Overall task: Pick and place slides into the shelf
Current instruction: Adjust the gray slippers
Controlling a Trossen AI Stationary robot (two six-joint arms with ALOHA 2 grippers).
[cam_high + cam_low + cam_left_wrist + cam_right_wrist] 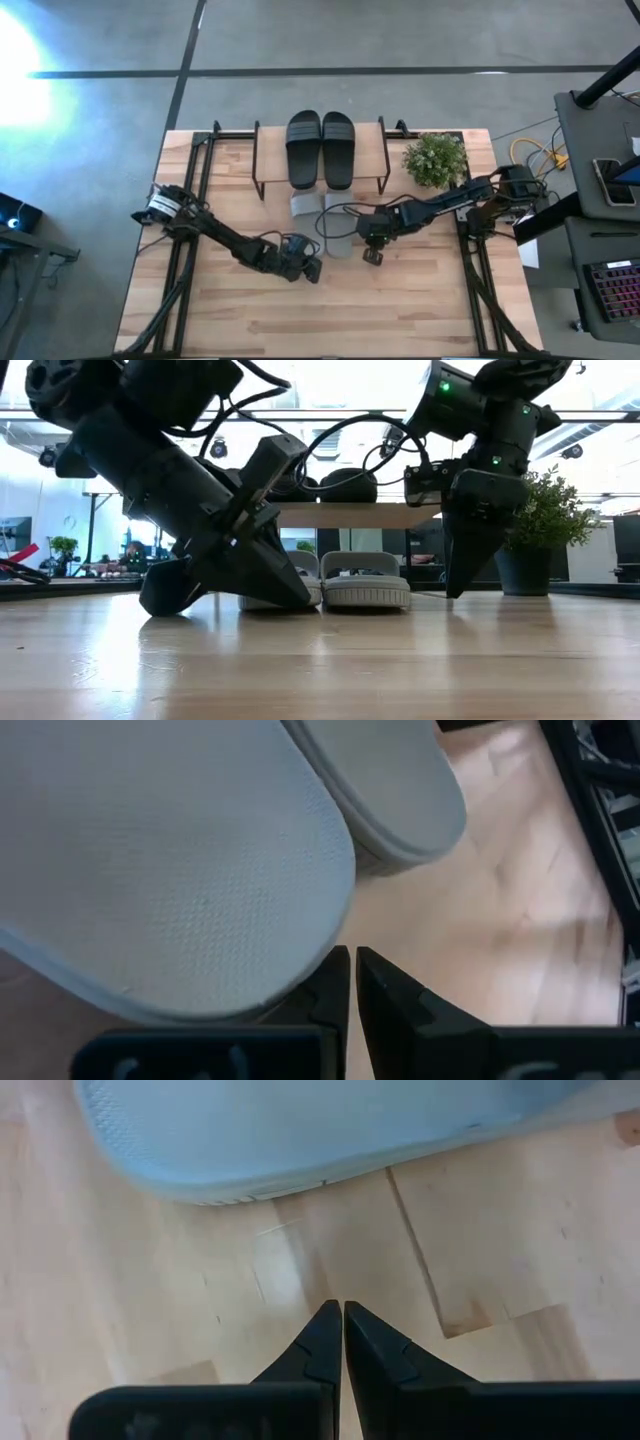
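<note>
With both black slides (320, 148) already on the shelf (375, 150), we push the grey slides (325, 222) toward twelve o'clock, keeping the pinched-closed left gripper (312, 268) and right gripper (372, 256) low, level, behind their heels.

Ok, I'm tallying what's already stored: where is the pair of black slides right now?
In the high view the two black wide-strap slides lie side by side on the small wooden shelf at the table's far middle, left of the potted plant.

We see two black slides (320, 148) lying side by side, flat on the shelf (372, 150) top board. Two light grey slides (345, 580) sit together on the tabletop, partly under the shelf's front edge.
</note>
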